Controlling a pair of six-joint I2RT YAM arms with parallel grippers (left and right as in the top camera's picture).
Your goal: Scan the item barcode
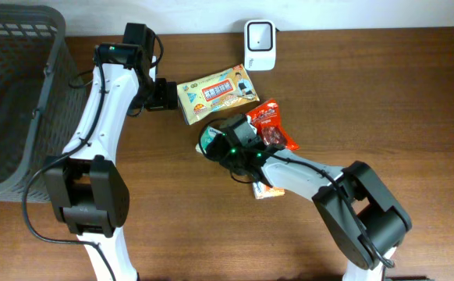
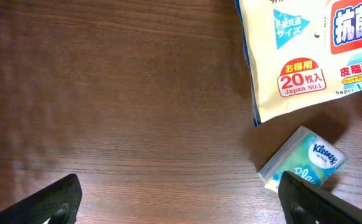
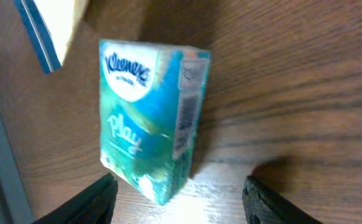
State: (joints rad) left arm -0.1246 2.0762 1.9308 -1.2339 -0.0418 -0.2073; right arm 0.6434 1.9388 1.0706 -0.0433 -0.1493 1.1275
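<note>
Currently, the Kleenex pack (image 3: 147,118) lies near the middle of the table (image 1: 414,94), just toward the near edge from the wipes pack (image 1: 218,92). In the right wrist view its long axis runs straight away from the right gripper (image 3: 178,200), logo end farthest out. The barcode (image 3: 182,121) is on a narrow side face. The jaws are apart, and the pack's near end sits between the fingertips, unclamped. The left gripper (image 2: 181,198) hovers over bare wood, jaws spread wide. The scanner (image 1: 259,35) stands at the far edge.
</note>
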